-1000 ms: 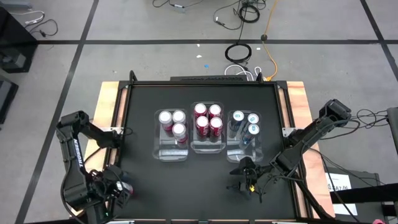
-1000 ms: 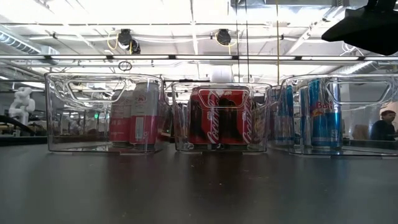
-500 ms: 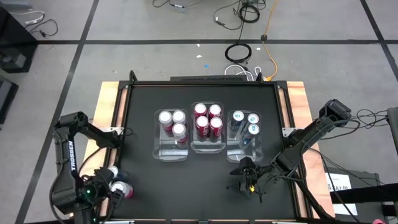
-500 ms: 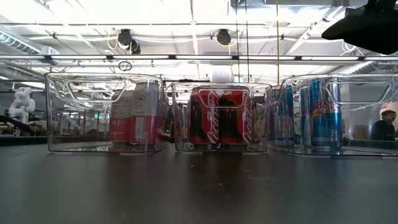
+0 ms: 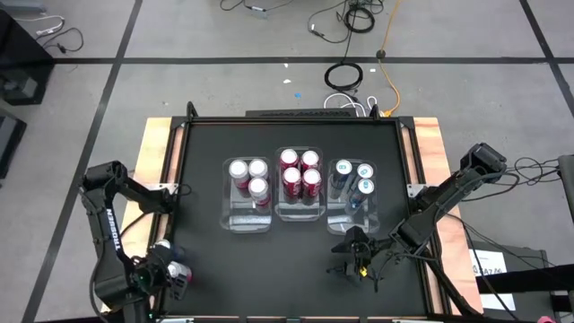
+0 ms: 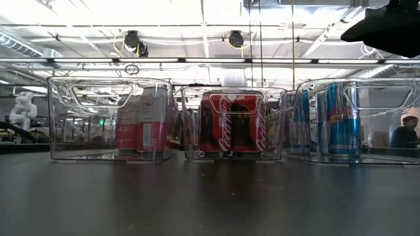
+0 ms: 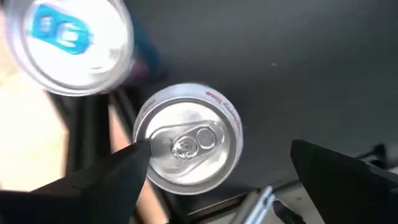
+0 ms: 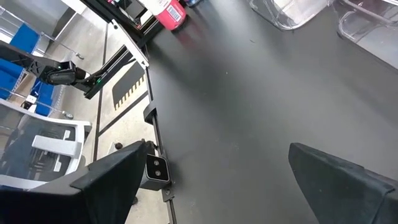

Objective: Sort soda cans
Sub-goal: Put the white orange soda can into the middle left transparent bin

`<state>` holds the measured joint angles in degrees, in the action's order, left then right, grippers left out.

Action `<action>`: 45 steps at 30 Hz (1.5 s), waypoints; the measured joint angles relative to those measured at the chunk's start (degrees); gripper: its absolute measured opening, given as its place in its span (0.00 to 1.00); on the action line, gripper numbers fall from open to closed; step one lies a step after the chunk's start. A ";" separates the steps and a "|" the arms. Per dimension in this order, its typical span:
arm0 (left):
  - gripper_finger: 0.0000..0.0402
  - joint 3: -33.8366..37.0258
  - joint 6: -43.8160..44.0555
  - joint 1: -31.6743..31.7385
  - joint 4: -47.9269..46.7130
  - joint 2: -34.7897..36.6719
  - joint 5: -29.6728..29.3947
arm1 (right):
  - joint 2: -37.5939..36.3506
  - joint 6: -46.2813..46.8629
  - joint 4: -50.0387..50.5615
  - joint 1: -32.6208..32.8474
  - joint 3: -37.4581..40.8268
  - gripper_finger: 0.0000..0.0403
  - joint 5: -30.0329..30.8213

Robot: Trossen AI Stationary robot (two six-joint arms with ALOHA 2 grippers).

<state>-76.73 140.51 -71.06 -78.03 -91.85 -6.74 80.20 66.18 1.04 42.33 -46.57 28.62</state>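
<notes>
We see three clear bins in a row mid-table (image 5: 206,135). Left bin (image 5: 247,218) holds three pink cans (image 5: 248,177) at its far end. Middle bin (image 5: 299,212) holds four red cans (image 5: 300,172). Right bin (image 5: 345,220) holds three blue cans (image 5: 354,178). In the low view the pink cans (image 6: 144,119), red cans (image 6: 233,122) and blue cans (image 6: 331,118) stand upright inside their bins.

Left gripper (image 5: 170,272) sits at the near left corner of the table, fingers apart, over two loose cans. In the left wrist view we look straight down on a pink can (image 7: 186,147) between the gripper's (image 7: 221,177) spread fingers; the left finger (image 7: 102,180) overlaps the can's rim in that view, but we cannot tell if it touches. The other finger is apart from it. A can with a blue tab (image 7: 68,43) stands just beside the pink one, blurred.

Right gripper (image 5: 352,252) is near the table's front right, just in front of the right bin, fingers apart, nothing between them. Its wrist view shows bare table (image 8: 249,112) past the gripper (image 8: 214,171), with the pink can (image 8: 168,14) far off at the table edge.
</notes>
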 joint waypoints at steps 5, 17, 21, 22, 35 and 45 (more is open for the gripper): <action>1.00 2.27 -0.28 0.48 -0.30 0.22 4.73 | 0.00 0.67 0.02 0.00 0.00 0.95 0.01; 1.00 0.49 -0.33 1.40 0.07 0.15 2.41 | 0.00 0.06 0.07 -0.02 0.00 0.95 0.05; 1.00 0.38 -0.33 1.39 -0.05 0.11 1.75 | 0.00 -0.84 0.09 -0.12 0.00 0.95 0.14; 1.00 0.38 -0.33 1.39 -0.08 0.11 1.72 | 0.00 -0.84 0.09 -0.30 0.00 0.95 0.12; 1.00 0.38 -0.37 1.38 -2.83 2.36 1.42 | 0.00 -1.06 0.09 -2.67 0.00 0.95 -0.04; 1.00 4.86 -1.42 1.35 3.94 2.30 4.25 | 0.00 -1.06 0.10 -2.64 0.00 0.95 -0.15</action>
<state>-71.87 139.09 -69.71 -74.08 -89.55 -2.49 80.20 65.12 1.14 39.68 -46.57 28.47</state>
